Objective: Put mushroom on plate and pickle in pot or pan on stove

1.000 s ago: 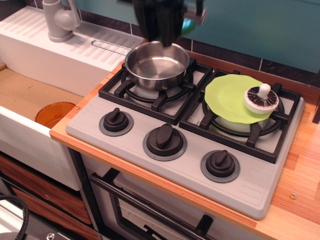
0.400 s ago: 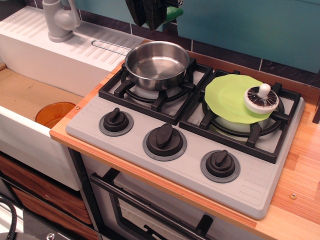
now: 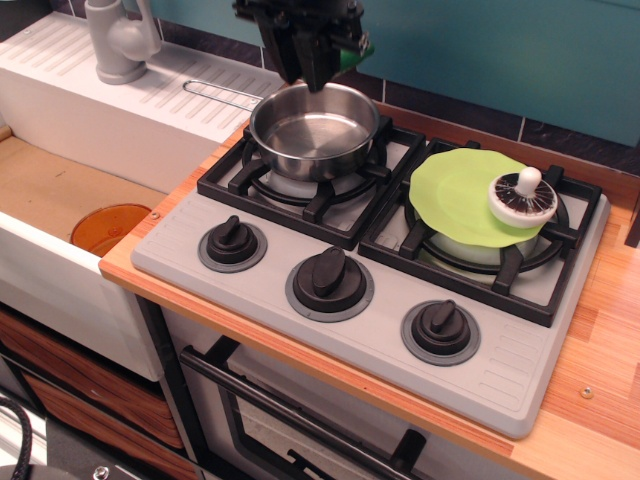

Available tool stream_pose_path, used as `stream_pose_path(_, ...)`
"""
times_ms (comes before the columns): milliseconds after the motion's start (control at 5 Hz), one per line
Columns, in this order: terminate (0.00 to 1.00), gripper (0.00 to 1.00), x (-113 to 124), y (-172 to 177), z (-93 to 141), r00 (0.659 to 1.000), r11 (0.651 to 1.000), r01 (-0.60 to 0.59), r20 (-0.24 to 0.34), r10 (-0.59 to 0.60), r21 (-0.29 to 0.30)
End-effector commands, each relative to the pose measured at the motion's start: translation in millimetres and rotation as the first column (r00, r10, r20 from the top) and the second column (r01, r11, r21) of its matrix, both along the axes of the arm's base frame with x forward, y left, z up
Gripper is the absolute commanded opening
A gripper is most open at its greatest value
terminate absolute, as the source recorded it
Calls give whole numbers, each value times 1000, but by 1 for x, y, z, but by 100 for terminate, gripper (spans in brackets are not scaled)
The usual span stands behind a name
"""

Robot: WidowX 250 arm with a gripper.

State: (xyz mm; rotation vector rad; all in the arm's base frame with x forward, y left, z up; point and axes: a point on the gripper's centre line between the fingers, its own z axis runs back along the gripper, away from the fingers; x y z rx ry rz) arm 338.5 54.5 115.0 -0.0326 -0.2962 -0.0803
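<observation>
Mushroom (image 3: 522,197) sits gills-up with its white stem pointing up, on the right part of the lime-green plate (image 3: 455,195), and the plate rests on the black grate of the right burner. We see the steel pot (image 3: 314,129) on the left burner of the grey stove (image 3: 500,375), its bowl showing only bare metal inside, its thin wire handle reaching back toward the white draining board (image 3: 90,100). We find the pickle (image 3: 352,52) only as a sliver of glossy green at the right side of the black gripper (image 3: 312,60), which hangs over the far rim of the pot. The fingers seem closed around that green piece, though the dark body hides most of the contact. We count three black knobs (image 3: 329,272) along the front of the stove. To the left, we see an orange bowl (image 3: 110,228) lying down in the sink and a grey tap (image 3: 120,40) standing at the back of the draining board. A wooden counter (image 3: 600,400) borders the stove on the right.
</observation>
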Motion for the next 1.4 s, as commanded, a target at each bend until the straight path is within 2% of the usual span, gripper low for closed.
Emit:
stream_pose_path(0,0,0,8,2,-14,998,1000,7,62,-6,-8)
stream_pose_path(200,0,0,6,5,-21,997,1000,15,73,-15,-10)
stream_pose_path(400,0,100,2,5,-20,997,1000,20,69,-20,-3)
stream_pose_path(1200,0,100,3,-22,30,1000,1000,-3,9,3,20)
